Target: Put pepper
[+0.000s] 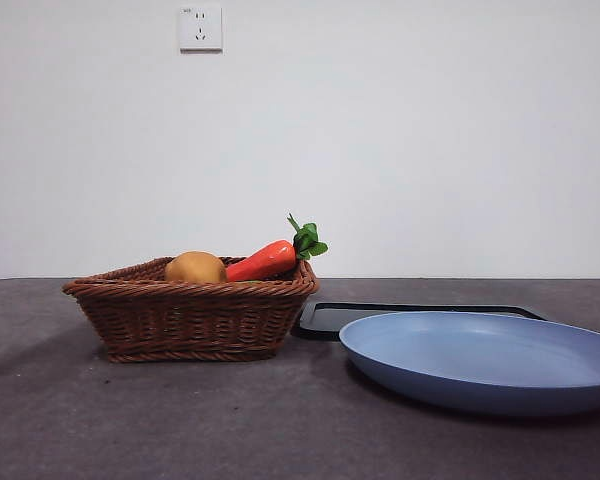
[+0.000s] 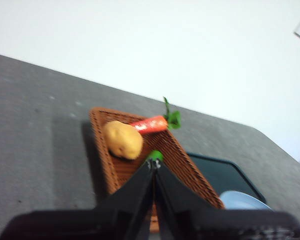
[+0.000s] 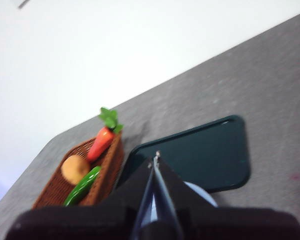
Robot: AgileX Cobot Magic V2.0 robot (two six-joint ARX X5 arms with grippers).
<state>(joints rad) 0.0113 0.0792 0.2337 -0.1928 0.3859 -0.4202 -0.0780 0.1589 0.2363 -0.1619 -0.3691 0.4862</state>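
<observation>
The dark-green pepper [image 3: 83,186] lies inside the brown wicker basket [image 1: 185,310], next to a potato [image 1: 195,267] and an orange carrot [image 1: 263,261]. In the front view the basket wall hides the pepper. In the left wrist view only the pepper's green end [image 2: 155,155] shows behind the jaws. My left gripper [image 2: 154,162] is shut and empty, raised above the table on the near side of the basket. My right gripper [image 3: 155,159] is shut and empty, raised above the table on the near side of the blue plate [image 1: 485,358]. Neither gripper shows in the front view.
A dark tray [image 1: 410,315] lies flat behind the blue plate, to the right of the basket. It also shows in the right wrist view [image 3: 200,155]. The grey table [image 1: 180,420] runs back to a white wall with a socket [image 1: 200,28].
</observation>
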